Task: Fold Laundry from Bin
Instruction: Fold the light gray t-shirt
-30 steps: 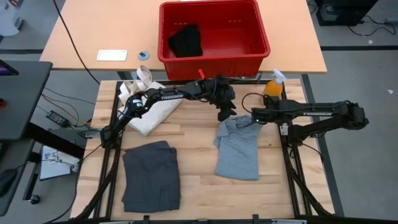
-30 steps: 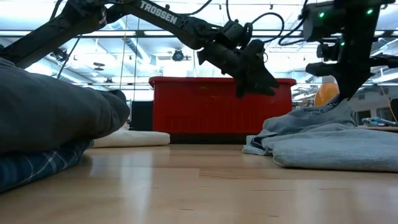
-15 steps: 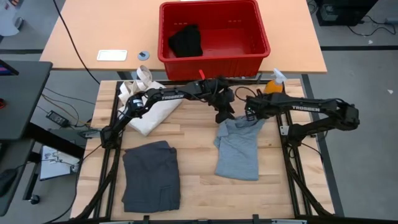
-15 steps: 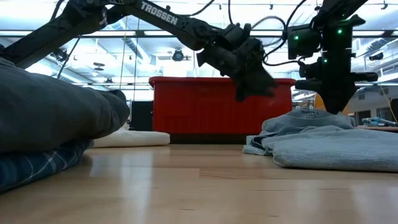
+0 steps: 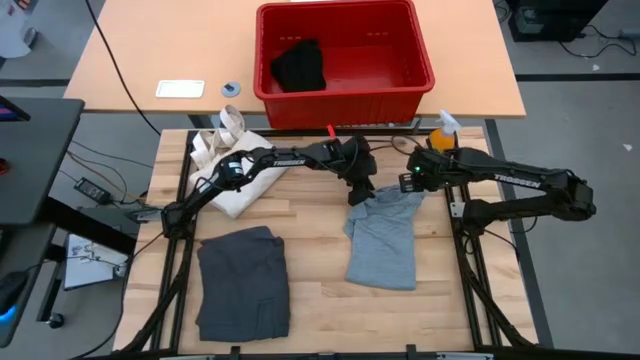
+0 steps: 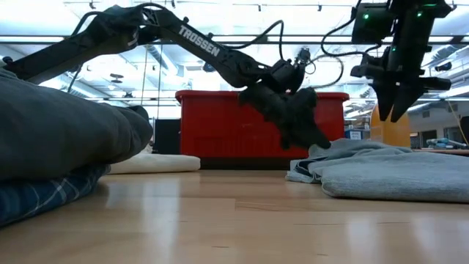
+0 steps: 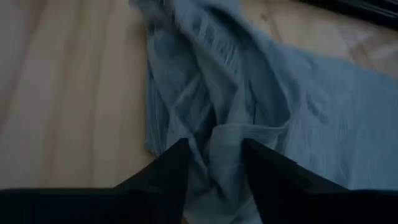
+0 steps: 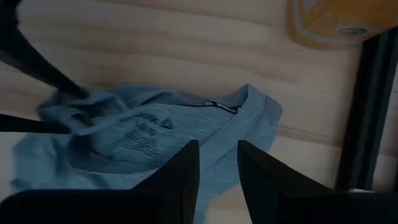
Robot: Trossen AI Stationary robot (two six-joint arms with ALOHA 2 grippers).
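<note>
Laundry is spread over my workspace, and parts of it are hard to read. At the near left of the table (image 5: pixel 320 250), the dark charcoal-grey piece (image 5: pixel 243 282) lies folded; from the low camera it fills the left edge, with a strip of blue-and-white plaid (image 6: pixel 40 198) showing under it, the rest hidden. A black piece (image 5: pixel 299 66) sits crumpled in the red bin (image 5: pixel 343 108) beyond the table.

The light grey piece (image 5: pixel 383 237) lies right of centre, its lower half flat, its collar end rumpled and bunched. My left gripper (image 5: pixel 359 189) is down on that bunched corner; its wrist camera shows the two fingers (image 7: pixel 174 168) part-way open with a ridge of grey cloth between them, but I cannot tell whether they actually pinch it. My right gripper (image 5: pixel 413 181) hangs above the collar, clear of the cloth, fingers a little apart and holding nothing. Behind it an orange spray bottle (image 5: pixel 440 137) is half hidden by the arm.
</note>
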